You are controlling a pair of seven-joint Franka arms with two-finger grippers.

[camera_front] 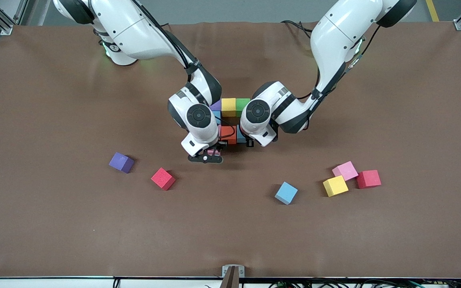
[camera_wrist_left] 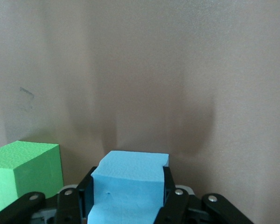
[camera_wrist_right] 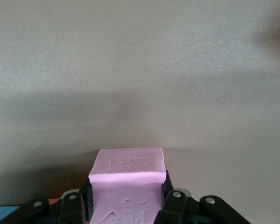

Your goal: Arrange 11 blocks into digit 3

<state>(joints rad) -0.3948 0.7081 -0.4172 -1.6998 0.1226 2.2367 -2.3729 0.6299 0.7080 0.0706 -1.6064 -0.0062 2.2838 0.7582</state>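
Note:
A cluster of blocks sits mid-table: purple (camera_front: 215, 106), yellow (camera_front: 228, 107), green (camera_front: 242, 105), light blue (camera_front: 216, 117) and orange (camera_front: 227, 134). My left gripper (camera_front: 245, 140) is shut on a light blue block (camera_wrist_left: 130, 179), low beside the orange one; the green block (camera_wrist_left: 25, 172) also shows in the left wrist view. My right gripper (camera_front: 210, 155) is shut on a pink block (camera_wrist_right: 128, 179), low at the cluster's edge nearer the front camera. Loose on the table lie purple (camera_front: 121, 162), light blue (camera_front: 286, 193), yellow (camera_front: 335, 186) and pink (camera_front: 345, 170) blocks.
Two red cubes lie loose: one (camera_front: 163, 178) beside the loose purple block, the other (camera_front: 368, 179) touching the loose pink block. The brown table (camera_front: 54, 100) is bare toward both ends. Both arms crowd over the cluster and hide part of it.

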